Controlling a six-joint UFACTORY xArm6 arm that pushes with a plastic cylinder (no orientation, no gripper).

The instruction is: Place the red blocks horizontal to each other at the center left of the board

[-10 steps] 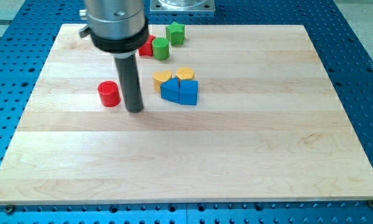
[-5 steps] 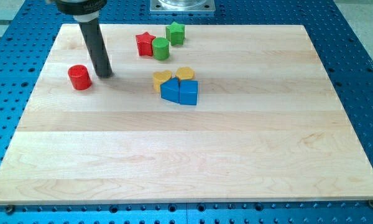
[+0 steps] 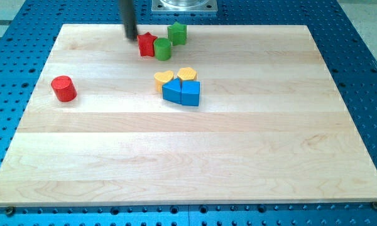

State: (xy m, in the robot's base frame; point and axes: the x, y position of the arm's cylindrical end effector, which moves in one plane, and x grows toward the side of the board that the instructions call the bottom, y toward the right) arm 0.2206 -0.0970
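- Blue perforated metal surrounds a pale wooden board [image 3: 195, 163] that fills most of the view, and a grey metal mount [image 3: 184, 5] sits at the view's top edge.
- Farthest to the view's left stands the red cylinder [image 3: 63, 88], alone near the board's left edge at about mid-height, well apart from every other block.
- Next comes the dark rod, dropping in from the view's top; my tip [image 3: 131, 36] rests on the board near its top edge, just to the left of the red star and very close to it, though whether they touch cannot be told.
- This arm carries no hand or jaws, only the bare rod, so nothing is grasped.
- The red star [image 3: 147, 44] lies near the board's top, touching the green cylinder [image 3: 163, 48] on its right.
- A second green block [image 3: 177, 32], angular in shape, sits just above and right of that cylinder.
- Lower down, toward the board's middle, a yellow heart [image 3: 164, 80] and a second yellow block [image 3: 186, 75] sit side by side.
- Directly below them, two blue blocks press together: a blue wedge-like block [image 3: 172, 91] on the left and a blue cube [image 3: 190, 93] on the right.
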